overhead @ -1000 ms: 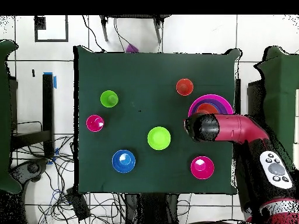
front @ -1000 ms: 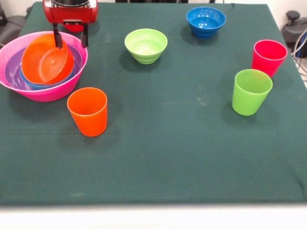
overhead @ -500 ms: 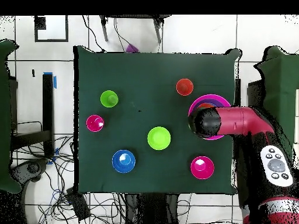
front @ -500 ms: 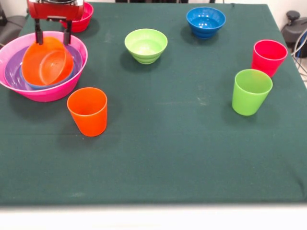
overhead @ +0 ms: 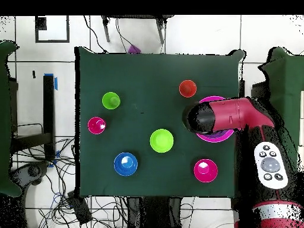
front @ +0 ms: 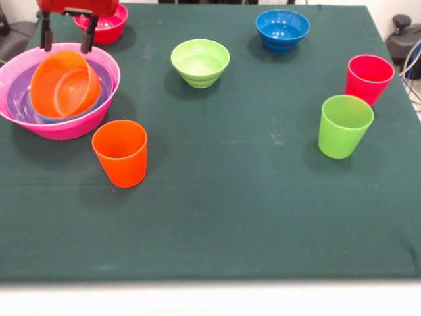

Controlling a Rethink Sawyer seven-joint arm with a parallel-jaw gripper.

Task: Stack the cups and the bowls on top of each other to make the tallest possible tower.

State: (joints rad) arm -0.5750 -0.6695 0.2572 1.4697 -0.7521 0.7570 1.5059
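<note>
A: Green cloth covers the table [front: 263, 217]. From the front, what sits on it?

B: At the left, a pink bowl [front: 66, 125] holds a purple bowl [front: 14, 99], a light blue bowl [front: 46, 118] with only its rim showing, and an orange bowl [front: 62, 82] tilted on top, its mouth turned toward the camera. That is the tower, glossy and nested.

A: And the gripper?

B: The gripper [front: 66, 41] hangs just above the tower's far rim, its two dark fingers [front: 86, 39] spread apart and holding nothing.

A: The loose pieces?

B: An orange cup [front: 120, 153] stands upright just in front of the tower. A red-pink bowl [front: 105, 25] is behind the gripper, a green bowl [front: 200, 62] near the middle, a dark blue bowl [front: 282, 29] further right. A red-pink cup [front: 368, 79] and a green cup [front: 344, 126] stand upright near each other at the right.

A: From overhead?

B: The arm [overhead: 237, 114] covers most of the tower; only the pink rim [overhead: 215, 138] and a bit of the purple bowl peek out. I cannot tell the jaws here. The orange cup [overhead: 187, 88], green cup [overhead: 110, 100], red-pink cup [overhead: 96, 125], green bowl [overhead: 161, 141], blue bowl [overhead: 125, 164] and red-pink bowl [overhead: 205, 170] lie well apart.
</note>
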